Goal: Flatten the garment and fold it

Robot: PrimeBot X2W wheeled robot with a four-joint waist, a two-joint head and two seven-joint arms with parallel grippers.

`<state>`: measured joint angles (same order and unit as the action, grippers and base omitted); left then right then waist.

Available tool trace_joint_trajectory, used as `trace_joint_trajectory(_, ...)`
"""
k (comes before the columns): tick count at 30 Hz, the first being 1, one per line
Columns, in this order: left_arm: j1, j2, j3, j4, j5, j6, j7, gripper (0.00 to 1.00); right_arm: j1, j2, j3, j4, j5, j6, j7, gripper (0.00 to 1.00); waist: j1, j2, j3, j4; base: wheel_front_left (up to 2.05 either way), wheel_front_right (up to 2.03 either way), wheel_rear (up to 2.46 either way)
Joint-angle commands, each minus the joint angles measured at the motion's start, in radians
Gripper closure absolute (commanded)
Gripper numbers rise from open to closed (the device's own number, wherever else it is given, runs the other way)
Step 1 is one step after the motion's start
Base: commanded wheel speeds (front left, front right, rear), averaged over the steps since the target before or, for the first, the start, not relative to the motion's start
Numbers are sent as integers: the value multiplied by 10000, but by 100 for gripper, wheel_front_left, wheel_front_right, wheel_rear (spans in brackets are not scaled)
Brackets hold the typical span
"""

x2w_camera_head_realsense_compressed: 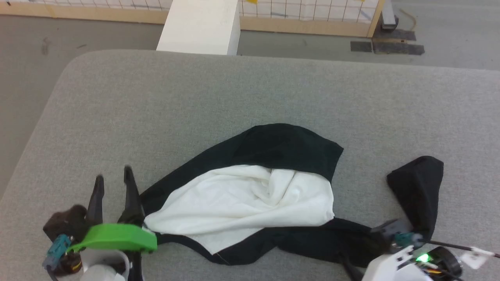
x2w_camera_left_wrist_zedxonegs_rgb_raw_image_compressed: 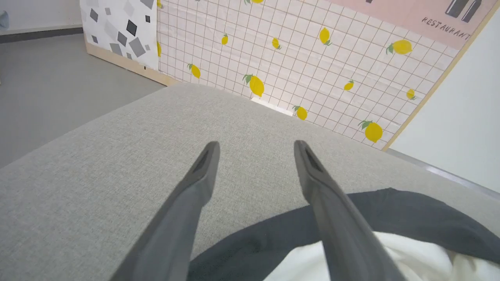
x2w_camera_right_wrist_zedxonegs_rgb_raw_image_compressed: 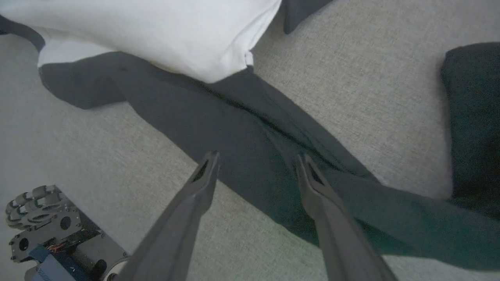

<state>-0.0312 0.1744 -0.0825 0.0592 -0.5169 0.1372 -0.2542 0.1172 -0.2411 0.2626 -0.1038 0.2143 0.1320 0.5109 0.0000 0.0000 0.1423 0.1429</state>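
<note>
Left hand (x2w_camera_head_realsense_compressed: 113, 173) spread wide apart, gripping nothing, both fingertips over bare grey tabletop (x2w_camera_head_realsense_compressed: 156, 105). In the left wrist view the same hand (x2w_camera_left_wrist_zedxonegs_rgb_raw_image_compressed: 256, 145) open, its right finger crossing above the black edge of the garment (x2w_camera_left_wrist_zedxonegs_rgb_raw_image_compressed: 390, 210); no contact there. Just right of this hand, the garment (x2w_camera_head_realsense_compressed: 242, 195) lying crumpled on the tabletop: a rumpled white middle, a broad black fold beyond it, and a black strip trailing along the near edge toward the right hand. Bright green cover (x2w_camera_head_realsense_compressed: 117, 238) on the left wrist, behind the fingers. Right hand (x2w_camera_right_wrist_zedxonegs_rgb_raw_image_compressed: 256, 157) likewise parted, holding nothing, its right fingertip over that black strip and its left fingertip at the strip's border with the grey surface; touching or hovering, cannot tell. Ahead of it, the white cloth (x2w_camera_right_wrist_zedxonegs_rgb_raw_image_compressed: 156, 31) bunched over the dark fabric. Off to its right, a separate-looking black lump of sleeve (x2w_camera_right_wrist_zedxonegs_rgb_raw_image_compressed: 472, 117), seen standing up in the head view (x2w_camera_head_realsense_compressed: 418, 183). Below the right hand's left finger, past the tabletop edge, a roller wheel (x2w_camera_right_wrist_zedxonegs_rgb_raw_image_compressed: 31, 203) of the robot's base. Farther out beyond the left hand, a lemon-print grid panel (x2w_camera_left_wrist_zedxonegs_rgb_raw_image_compressed: 312, 66), grey floor (x2w_camera_left_wrist_zedxonegs_rgb_raw_image_compressed: 58, 86), and a white block (x2w_camera_head_realsense_compressed: 203, 25) at the tabletop's far edge.
</note>
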Motion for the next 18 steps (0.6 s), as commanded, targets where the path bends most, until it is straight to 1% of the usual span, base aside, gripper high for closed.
trace_joint_trajectory(1, -201, -174, 102, -140, 233, -144, -69, 0, -153, 32, 135, 156, -144, -13, 75, 0, 0, 0, 144, 31, 0, 0, 0)
trace_joint_trajectory(7, -281, -751, 426, -170, 913, -728, -73, 0, -832, -160, 943, 1325, -754, -13, 650, 0, 0, 0, 539, 116, 0, 0, 0)
trace_joint_trajectory(8, -300, -820, 478, -126, 1002, -808, -74, 0, -946, -143, 935, 1516, -836, -13, 729, 50, 0, 0, 575, 133, 0, 0, 0)
trace_joint_trajectory(9, -311, -871, 523, -90, 1056, -865, -74, 0, -1027, -109, 866, 1631, -895, -13, 762, 65, 0, 0, 600, 141, 0, 0, 0)
trace_joint_trajectory(10, -324, -928, 576, -47, 1109, -932, -74, 0, -1110, -58, 671, 1754, -989, -13, 763, 100, 0, 0, 628, 151, 0, 0, 0)
trace_joint_trajectory(13, -351, -1033, 727, 71, 1227, -1079, -74, 0, -1285, 163, -127, 1881, -1255, -13, 515, 100, 0, 0, 651, 153, 0, 0, 0)
trace_joint_trajectory(16, -371, -1106, 859, 213, 1317, -1204, -75, 0, -1480, 460, -1376, 1768, -1480, -13, 3, 100, 0, 0, 626, 128, 0, 0, 0)
trace_joint_trajectory(18, -380, -1140, 916, 291, 1354, -1280, -75, 0, -1687, 531, -2321, 1620, -1685, -13, -355, 100, 0, 0, 597, 100, 0, 0, 0)
